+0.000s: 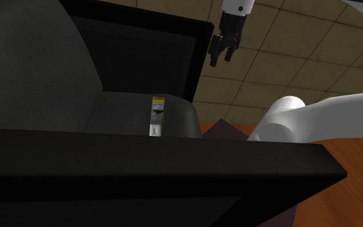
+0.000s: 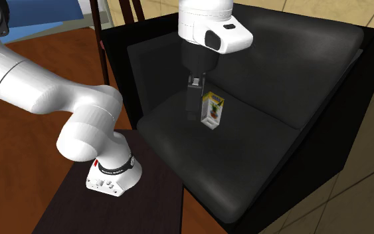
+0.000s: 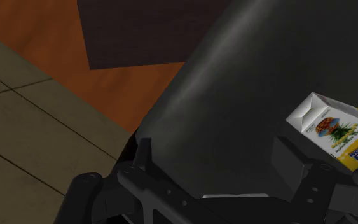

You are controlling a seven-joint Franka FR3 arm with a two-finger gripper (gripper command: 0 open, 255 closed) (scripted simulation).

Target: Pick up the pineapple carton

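Note:
The pineapple carton (image 2: 213,112) is a small white and yellow box with a pineapple picture. It stands upright on the seat of a black armchair (image 2: 245,159). In the shoulder view the carton (image 1: 156,116) appears near the seat's middle, and my black gripper (image 1: 221,58) hangs well above it, off toward that view's right. My gripper (image 2: 193,110) is open, its fingers apart with nothing between them. In the wrist view the carton (image 3: 333,130) lies beyond the right finger (image 3: 292,159), outside the gap of the gripper (image 3: 215,153).
The armchair's tall backrest (image 1: 31,64) and thick armrests (image 1: 141,167) wall in the seat. My base sits on a dark stand (image 2: 66,213) beside the armchair. Orange-brown floor (image 3: 126,83) and beige tiles (image 3: 31,127) lie beyond the seat edge. Dark chair legs (image 2: 99,33) stand behind.

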